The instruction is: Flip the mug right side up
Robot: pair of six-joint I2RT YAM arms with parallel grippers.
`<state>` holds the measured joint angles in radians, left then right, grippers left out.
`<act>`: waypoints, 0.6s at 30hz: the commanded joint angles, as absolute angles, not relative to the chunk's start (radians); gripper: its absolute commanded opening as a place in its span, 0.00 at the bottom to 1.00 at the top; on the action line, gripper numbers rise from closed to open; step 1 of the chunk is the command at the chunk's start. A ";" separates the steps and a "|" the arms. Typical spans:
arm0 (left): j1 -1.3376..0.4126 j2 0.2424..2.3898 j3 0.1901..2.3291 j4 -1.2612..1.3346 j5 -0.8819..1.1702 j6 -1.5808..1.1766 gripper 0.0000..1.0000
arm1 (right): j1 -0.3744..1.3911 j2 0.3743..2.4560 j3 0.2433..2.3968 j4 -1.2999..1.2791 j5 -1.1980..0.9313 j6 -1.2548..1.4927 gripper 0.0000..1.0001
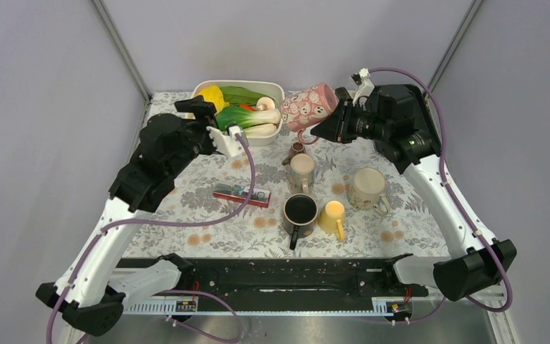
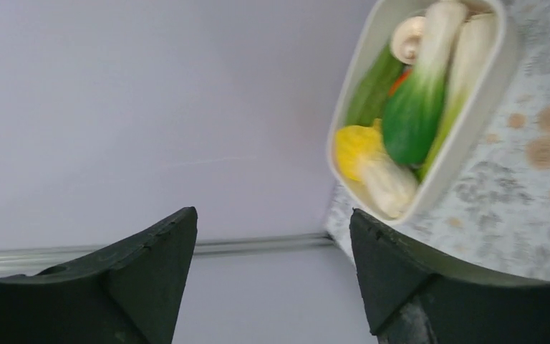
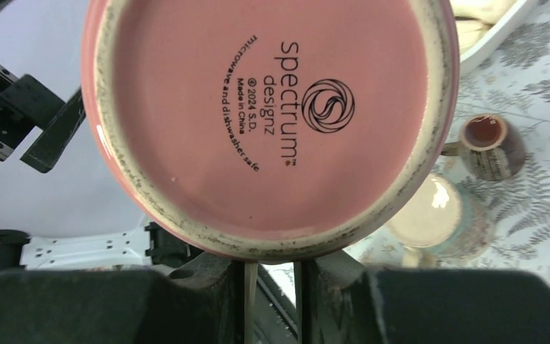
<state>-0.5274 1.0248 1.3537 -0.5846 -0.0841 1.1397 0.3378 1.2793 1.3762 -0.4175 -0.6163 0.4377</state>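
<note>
The right jaws clamp the pink mug point(image 1: 309, 105), held sideways in the air beside the vegetable dish point(image 1: 238, 83); uprighting and setting down remain. The left jaws gape empty.

Two arms up: one hand full, one hand empty.
The right gripper point(image 1: 331, 120) is up high, at the end of an arm that bends up from its base and reaches far out. Its fingers point(image 3: 186, 294) are close together and hold the pink mug point(image 1: 308, 106) by its handle. The mug sticks out in front of the hand, tipped on its side, with its flat bottom facing the wrist. The left gripper point(image 1: 199, 107) is up too. Its jaws are wide apart with nothing between them.
</note>
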 commanded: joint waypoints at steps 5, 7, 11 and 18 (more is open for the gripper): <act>-0.558 0.795 1.048 -0.095 0.401 1.849 0.79 | 0.367 1.167 1.407 -0.267 -0.758 0.508 0.00; -0.576 0.809 1.060 -0.150 0.507 1.898 0.81 | 0.368 1.136 1.383 -0.239 -0.767 0.518 0.00; -0.625 0.874 1.015 0.026 0.566 1.940 0.83 | 0.369 1.106 1.341 -0.185 -0.814 0.562 0.00; -0.666 0.980 1.057 0.125 0.588 1.992 0.82 | 0.382 1.098 1.289 -0.103 -0.837 0.605 0.00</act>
<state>-0.6525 0.9550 1.0203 0.0013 0.4999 1.9190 0.3668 1.1175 1.2869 -0.2947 -0.7815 0.5678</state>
